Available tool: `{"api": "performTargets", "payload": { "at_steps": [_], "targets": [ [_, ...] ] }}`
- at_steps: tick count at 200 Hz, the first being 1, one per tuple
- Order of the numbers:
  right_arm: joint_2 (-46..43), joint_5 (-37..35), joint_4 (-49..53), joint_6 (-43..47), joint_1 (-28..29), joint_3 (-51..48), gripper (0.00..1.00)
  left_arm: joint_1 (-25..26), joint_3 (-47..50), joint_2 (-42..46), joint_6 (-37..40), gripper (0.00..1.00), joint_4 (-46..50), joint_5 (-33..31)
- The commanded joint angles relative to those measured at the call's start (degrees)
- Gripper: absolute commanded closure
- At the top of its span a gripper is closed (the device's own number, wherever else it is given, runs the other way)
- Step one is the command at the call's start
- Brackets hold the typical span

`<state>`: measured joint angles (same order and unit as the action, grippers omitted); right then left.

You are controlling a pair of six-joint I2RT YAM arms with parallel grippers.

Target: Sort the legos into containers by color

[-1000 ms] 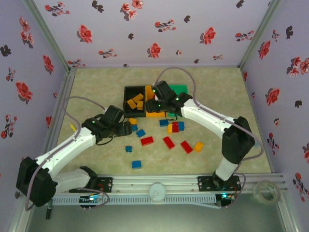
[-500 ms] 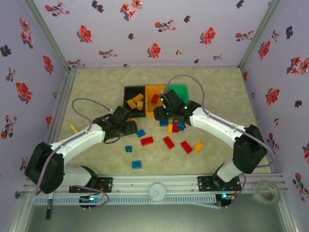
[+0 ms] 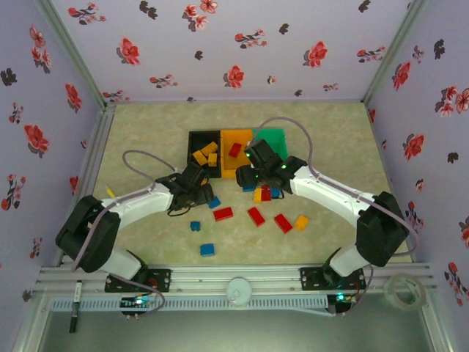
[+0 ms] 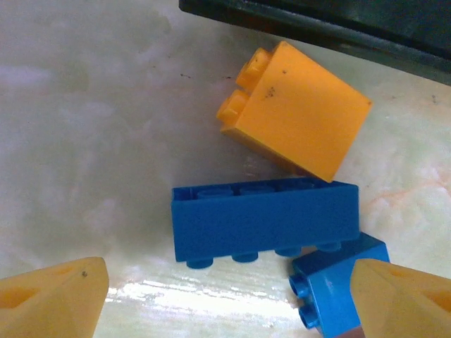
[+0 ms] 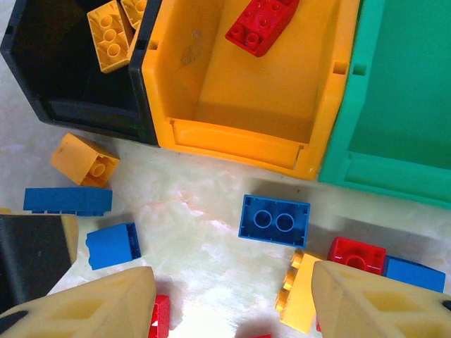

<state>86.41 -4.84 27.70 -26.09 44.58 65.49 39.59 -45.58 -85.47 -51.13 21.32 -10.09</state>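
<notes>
- The left gripper hangs low over the table, fingers spread wide with nothing between them.
- Just ahead of its tips lies a long blue brick. A yellow brick leans against the far edge of that brick, and a small blue brick sits at its right end, beside the right fingertip.
- The right gripper is less widely open and empty, above loose pieces on the near side of the bins. A blue two-stud brick lies ahead of it. By its right finger are a loose red brick, a flat blue brick and a yellow studded brick.
- A second ago the right gripper stood over the orange bin; it has since drawn back to the near side of the row.
- Over the same second the left gripper has reached farther in, and it is now close to the near wall of the black bin.
- The three bins are joined in a row: black on the left, orange in the middle, and the green bin on the right.
- The black bin holds several yellow bricks, and the orange bin holds one red brick lying near its far side.
- Nearer the arm bases, scattered bricks in red, blue and yellow lie apart from one another on the table.
</notes>
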Motion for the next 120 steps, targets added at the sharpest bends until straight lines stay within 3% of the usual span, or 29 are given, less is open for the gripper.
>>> {"api": "performTargets", "payload": {
  "at_steps": [1, 82, 120],
  "targets": [
    [-1.8, -1.8, 0.6, -0.5, 0.3, -1.0, 0.39, 0.4, -1.0, -2.4, -0.9, 0.12, -1.1, -1.9],
    [-2.3, -2.6, 0.8, -0.4, 0.4, -2.1, 0.38, 0.4, -3.9, -7.7, 0.7, 0.13, -1.5, -2.3],
    [-2.0, -2.6, 0.8, -0.2, 0.3, -2.1, 0.38, 0.4, -5.0, -8.7, 1.4, 0.18, -1.1, -2.3]
  ]
}}
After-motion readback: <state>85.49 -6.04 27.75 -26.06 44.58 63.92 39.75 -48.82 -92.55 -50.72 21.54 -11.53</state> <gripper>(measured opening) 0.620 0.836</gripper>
